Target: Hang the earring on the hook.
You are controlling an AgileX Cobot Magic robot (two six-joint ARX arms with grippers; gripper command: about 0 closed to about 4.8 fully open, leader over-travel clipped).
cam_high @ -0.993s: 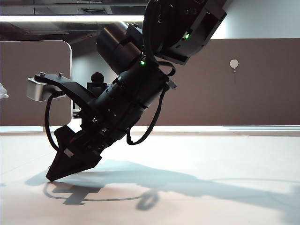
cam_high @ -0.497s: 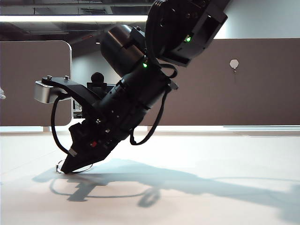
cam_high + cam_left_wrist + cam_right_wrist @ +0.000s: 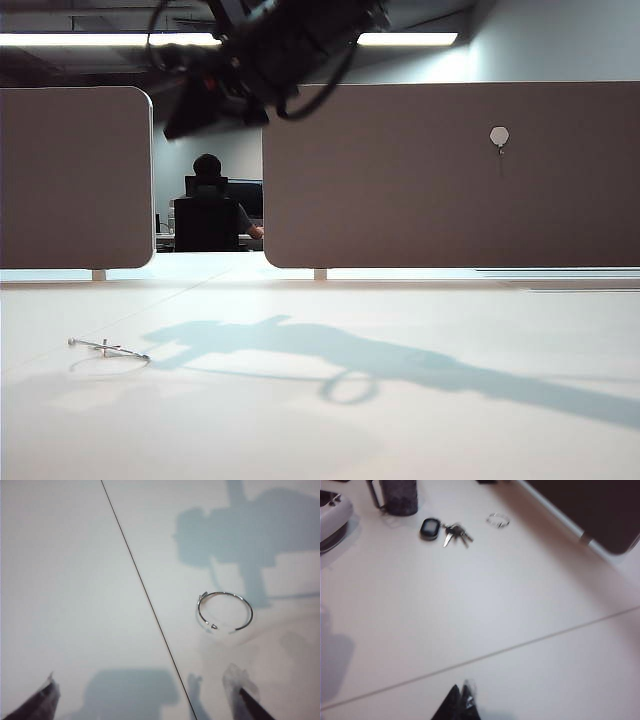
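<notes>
Item: thin silver wire hoop earring [image 3: 108,349], flat on white table [image 3: 420,420] near wide-open left gripper [image 3: 145,697]; right gripper [image 3: 459,701], fully closed and empty, has risen; small white hexagonal hook [image 3: 499,136] unreached.

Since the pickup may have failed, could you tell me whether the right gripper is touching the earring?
Apart. In the exterior view the right gripper is raised, blurred, near the ceiling lights, while the earring lies on the table far below, with open space between them.
</notes>
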